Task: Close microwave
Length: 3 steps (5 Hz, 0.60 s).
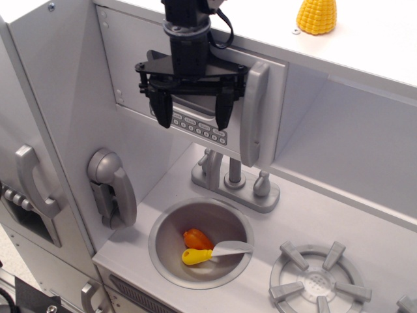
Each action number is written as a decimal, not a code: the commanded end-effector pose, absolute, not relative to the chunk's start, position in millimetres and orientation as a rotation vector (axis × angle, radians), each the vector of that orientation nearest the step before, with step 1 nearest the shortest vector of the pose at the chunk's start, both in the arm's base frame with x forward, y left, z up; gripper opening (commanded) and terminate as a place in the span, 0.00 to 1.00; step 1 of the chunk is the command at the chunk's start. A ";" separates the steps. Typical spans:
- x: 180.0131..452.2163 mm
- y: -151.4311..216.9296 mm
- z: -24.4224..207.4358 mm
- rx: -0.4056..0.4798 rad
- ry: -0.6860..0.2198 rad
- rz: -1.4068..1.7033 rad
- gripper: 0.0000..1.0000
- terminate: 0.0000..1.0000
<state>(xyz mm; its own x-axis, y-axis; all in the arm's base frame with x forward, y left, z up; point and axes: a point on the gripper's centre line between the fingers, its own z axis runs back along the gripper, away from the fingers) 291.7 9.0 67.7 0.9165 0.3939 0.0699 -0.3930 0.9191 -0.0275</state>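
The microwave is the toy kitchen's upper box. Its silver-grey door (pixel 133 72) has a tall vertical grey handle (pixel 253 111) and a row of small buttons (pixel 199 127). The door lies almost flush with the cabinet front, hinged at the left. My black gripper (pixel 194 112) is open and empty. Its two fingers hang down in front of the door, just left of the handle, tips over the button row. Whether the fingers touch the door cannot be told.
A doorless shelf recess (pixel 352 137) opens right of the microwave. Below are a faucet (pixel 234 182), a round sink (pixel 201 242) holding yellow and orange toys, a stove burner (pixel 316 280), a wall phone (pixel 111 189). A yellow corn (pixel 317 16) sits on top.
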 end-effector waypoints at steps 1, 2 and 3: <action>281.6 11.8 95.4 -0.050 -0.128 0.373 1.00 0.00; 255.1 15.8 98.1 -0.057 -0.105 0.307 1.00 0.00; 231.2 21.5 96.5 -0.053 -0.091 0.255 1.00 0.00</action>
